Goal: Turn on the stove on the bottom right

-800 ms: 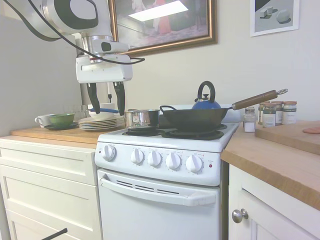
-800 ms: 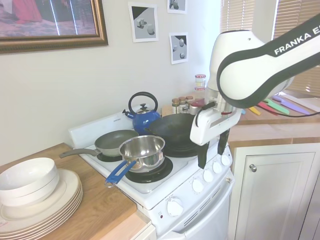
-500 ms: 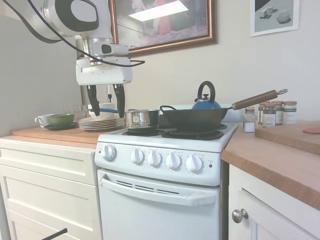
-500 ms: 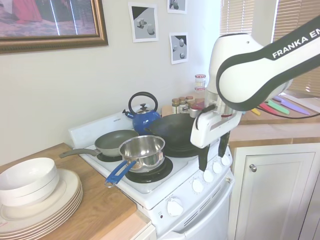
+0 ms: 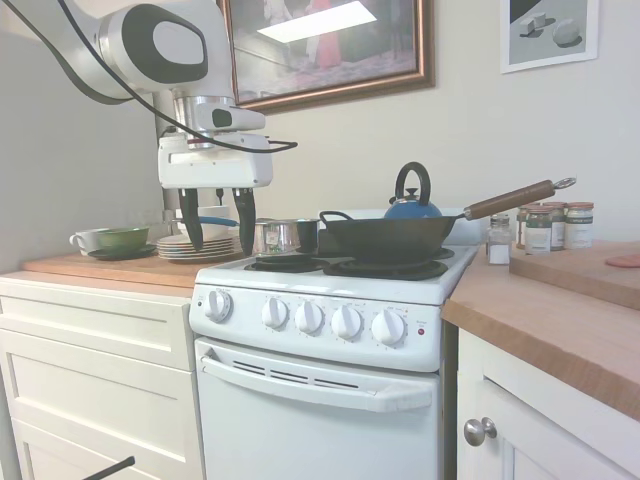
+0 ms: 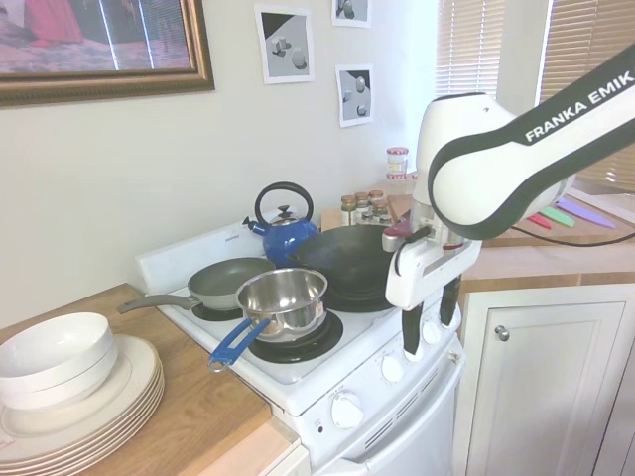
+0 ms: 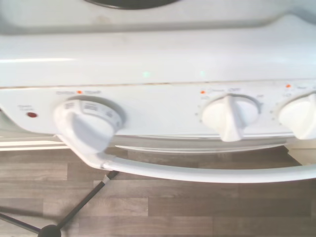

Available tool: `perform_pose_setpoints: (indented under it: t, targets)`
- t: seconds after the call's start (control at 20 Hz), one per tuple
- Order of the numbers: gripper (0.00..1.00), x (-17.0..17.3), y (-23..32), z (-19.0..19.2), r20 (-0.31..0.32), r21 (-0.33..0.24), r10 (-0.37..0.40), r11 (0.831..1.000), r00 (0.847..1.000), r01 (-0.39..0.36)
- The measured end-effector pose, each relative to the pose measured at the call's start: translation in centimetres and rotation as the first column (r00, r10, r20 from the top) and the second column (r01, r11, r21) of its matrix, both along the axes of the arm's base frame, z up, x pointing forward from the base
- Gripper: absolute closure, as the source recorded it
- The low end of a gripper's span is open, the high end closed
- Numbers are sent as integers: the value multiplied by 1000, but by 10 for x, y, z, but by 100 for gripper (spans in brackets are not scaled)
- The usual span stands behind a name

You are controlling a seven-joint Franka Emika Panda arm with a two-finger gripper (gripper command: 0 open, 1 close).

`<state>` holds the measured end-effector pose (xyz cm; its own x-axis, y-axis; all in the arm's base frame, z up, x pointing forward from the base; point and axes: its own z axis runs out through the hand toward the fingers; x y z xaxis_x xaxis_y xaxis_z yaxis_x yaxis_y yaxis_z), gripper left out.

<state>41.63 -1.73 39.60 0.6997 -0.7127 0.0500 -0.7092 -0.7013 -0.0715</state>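
Stove (image 5: 330, 330): white range between wooden tabletops (image 5: 560, 320), five front knobs (image 5: 346, 321). Pincer (image 6: 430, 319): fingers parted, empty, hanging in front of the knob panel.

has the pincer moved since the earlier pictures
Yes. The open pincer has dropped and shifted toward the stove; its fingertips now hang level with the steel pot, where before they sat higher.

In the wrist view, blurred panel print above the knobs (image 7: 88, 126) of the stove (image 7: 158, 59) is unreadable.
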Motion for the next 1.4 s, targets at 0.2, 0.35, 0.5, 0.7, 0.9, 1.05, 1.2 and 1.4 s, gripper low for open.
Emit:
perform_pose_setpoints:
  t: [0.2,0.35,0.5,0.7,0.9,1.05,1.2,1.4]
  targets:
    - [100,3,-10,0,-1,3,-7,1000,1000,7]
    - [100,6,-15,-2,-7,-5,-8,1000,1000,8]
    - [100,11,-21,-5,-14,-13,-9,1000,1000,9]
    - [100,16,-29,-9,-24,-11,-12,1000,1000,12]
    - [100,19,-39,-13,-34,-15,-10,1000,999,9]
    - [100,22,-46,-16,-41,-20,-5,1000,999,4]
    - [100,25,-54,-20,-49,-23,-6,1000,999,4]
    - [100,32,-68,-26,-49,-35,-16,999,999,14]
